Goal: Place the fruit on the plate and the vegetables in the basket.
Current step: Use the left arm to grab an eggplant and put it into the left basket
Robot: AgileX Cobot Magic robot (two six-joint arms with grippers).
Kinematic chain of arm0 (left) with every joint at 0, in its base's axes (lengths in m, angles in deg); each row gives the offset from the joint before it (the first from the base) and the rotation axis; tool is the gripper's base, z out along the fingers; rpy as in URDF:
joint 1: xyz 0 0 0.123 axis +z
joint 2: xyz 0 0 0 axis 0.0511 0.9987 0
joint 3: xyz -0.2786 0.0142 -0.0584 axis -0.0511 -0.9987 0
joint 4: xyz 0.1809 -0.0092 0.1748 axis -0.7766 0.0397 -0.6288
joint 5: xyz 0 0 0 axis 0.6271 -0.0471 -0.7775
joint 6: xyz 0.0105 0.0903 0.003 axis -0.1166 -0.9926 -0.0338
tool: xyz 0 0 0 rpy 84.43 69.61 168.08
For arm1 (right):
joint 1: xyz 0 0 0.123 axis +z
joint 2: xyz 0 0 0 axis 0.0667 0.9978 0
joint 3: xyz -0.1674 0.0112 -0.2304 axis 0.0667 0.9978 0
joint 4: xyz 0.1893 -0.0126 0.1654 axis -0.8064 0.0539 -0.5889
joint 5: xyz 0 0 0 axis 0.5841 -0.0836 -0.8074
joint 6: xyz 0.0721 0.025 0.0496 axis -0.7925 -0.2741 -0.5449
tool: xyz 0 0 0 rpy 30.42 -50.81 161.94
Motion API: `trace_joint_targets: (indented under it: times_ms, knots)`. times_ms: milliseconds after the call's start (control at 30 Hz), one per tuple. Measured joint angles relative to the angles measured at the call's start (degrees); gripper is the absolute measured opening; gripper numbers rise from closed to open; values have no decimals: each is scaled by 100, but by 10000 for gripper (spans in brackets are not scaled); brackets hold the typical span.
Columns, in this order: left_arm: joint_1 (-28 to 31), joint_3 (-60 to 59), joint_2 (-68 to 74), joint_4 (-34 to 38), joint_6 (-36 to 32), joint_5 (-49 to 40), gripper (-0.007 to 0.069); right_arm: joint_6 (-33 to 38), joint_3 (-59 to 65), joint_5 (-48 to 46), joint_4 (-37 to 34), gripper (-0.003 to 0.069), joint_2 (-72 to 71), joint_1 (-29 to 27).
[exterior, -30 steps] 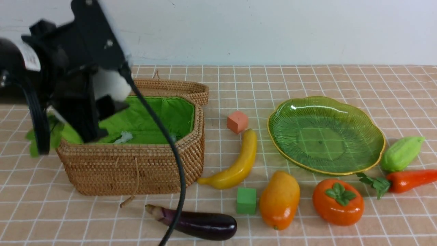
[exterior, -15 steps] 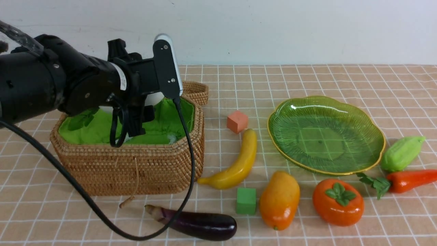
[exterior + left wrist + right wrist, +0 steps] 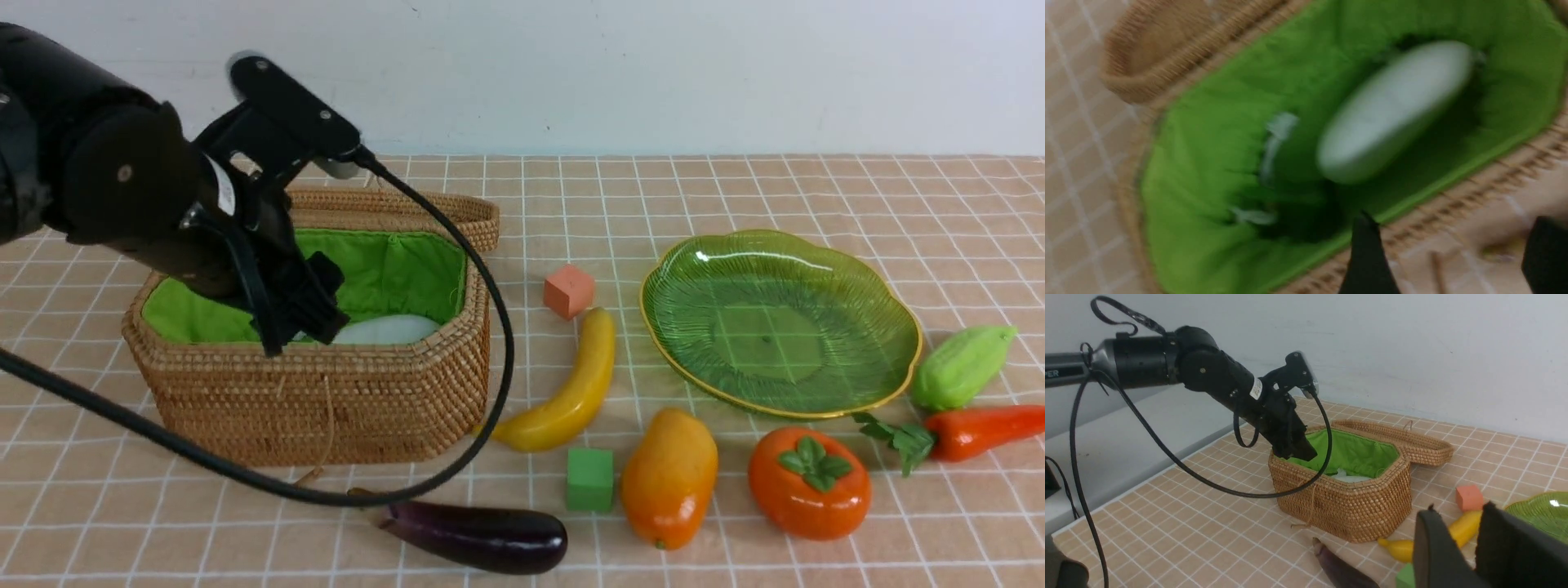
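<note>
The white radish (image 3: 384,329) lies inside the basket (image 3: 326,400) on its green lining, and shows blurred in the left wrist view (image 3: 1396,110). My left gripper (image 3: 298,322) hangs over the basket's front rim, open and empty (image 3: 1453,253). On the table lie the banana (image 3: 571,392), mango (image 3: 669,478) and persimmon (image 3: 808,482). The green plate (image 3: 780,322) holds nothing. The eggplant (image 3: 482,535) lies in front of the basket. The gourd (image 3: 959,367) and carrot (image 3: 980,429) are at the far right. My right gripper (image 3: 1458,510) hovers high up, out of the front view, jaws slightly parted and empty.
A salmon cube (image 3: 567,290) sits behind the banana and a green cube (image 3: 589,479) beside the mango. The basket's woven lid (image 3: 408,208) lies open behind it. The left arm's black cable (image 3: 490,327) loops down in front of the basket to the eggplant's tip.
The left gripper carried the radish over the basket and let it go; the radish now rests inside. The arm has turned and lowered toward the front rim. The basket stayed in place.
</note>
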Motion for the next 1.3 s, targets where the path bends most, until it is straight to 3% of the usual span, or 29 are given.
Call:
trace_joint_targets:
  times_ms: [200, 300, 467, 600, 767, 900, 1067, 1133, 1300]
  knots:
    - [-1208, 0, -43, 1232, -1073, -1168, 158, 1, -233, -675, 102, 181, 0, 0]
    - [-1787, 4, 202, 1376, -1492, -1446, 90, -3, -245, -936, 102, 182, 0, 0]
    - [-2239, 4, 923, 1148, -1785, -1277, 174, -177, -245, -1257, 130, 185, 0, 0]
    - [-2303, 4, 1603, 621, -1797, -444, 406, -297, -245, -1520, 148, 190, 0, 0]
    - [-2303, 11, 2059, 115, -1797, 218, 523, -310, -245, -1580, 125, 190, 0, 0]
    - [-2303, 22, 2358, -227, -1798, 472, 531, -315, -245, -1580, 74, 190, 0, 0]
    - [-2303, 39, 2664, -707, -1792, 490, 403, -315, -245, -1580, 21, 192, 0, 0]
    - [-2309, 57, 2675, -717, -1792, 447, 403, -321, -245, -1580, 15, 192, 0, 0]
    - [-2454, 245, 2471, -564, -1726, -432, 404, -332, -245, -1580, 3, 192, 0, 0]
